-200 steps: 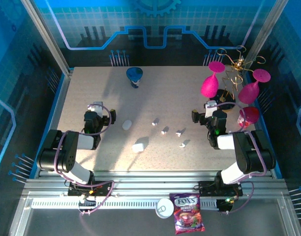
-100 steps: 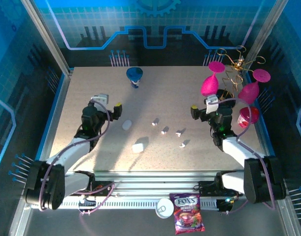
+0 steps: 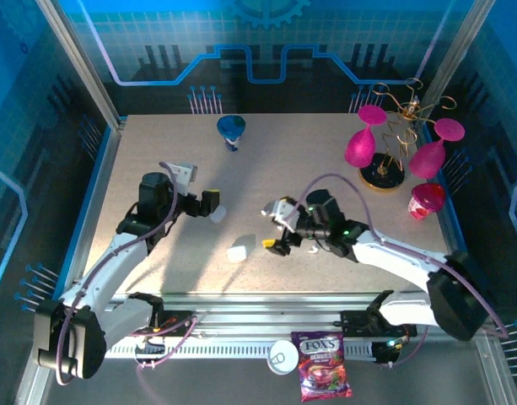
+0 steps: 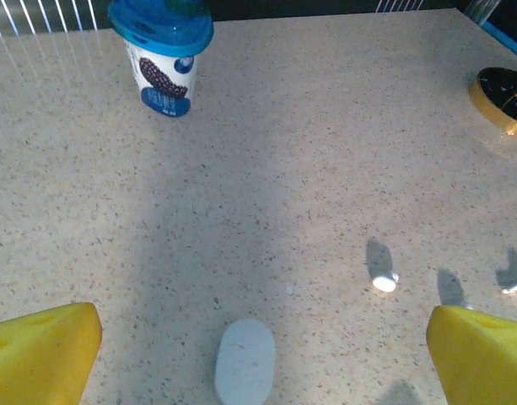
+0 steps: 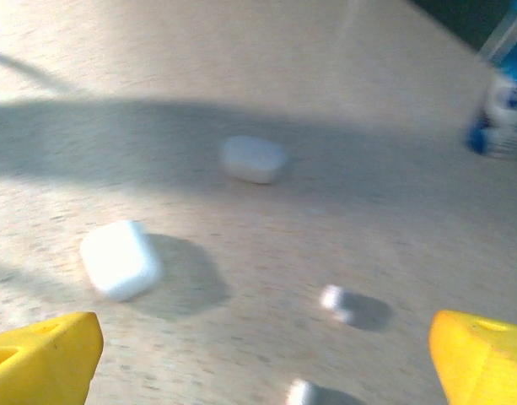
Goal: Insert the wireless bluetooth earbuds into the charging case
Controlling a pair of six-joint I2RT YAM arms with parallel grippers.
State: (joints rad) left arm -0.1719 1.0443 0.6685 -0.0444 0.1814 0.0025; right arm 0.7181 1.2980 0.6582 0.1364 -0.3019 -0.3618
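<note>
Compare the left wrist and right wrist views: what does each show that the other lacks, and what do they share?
Left wrist adds the gold-rimmed black stand base at the far right edge. Right wrist adds the squarish white case. Both hold the oval white case, the blue-lidded cup (blurred in the right wrist view), loose earbuds and the speckled table.
</note>
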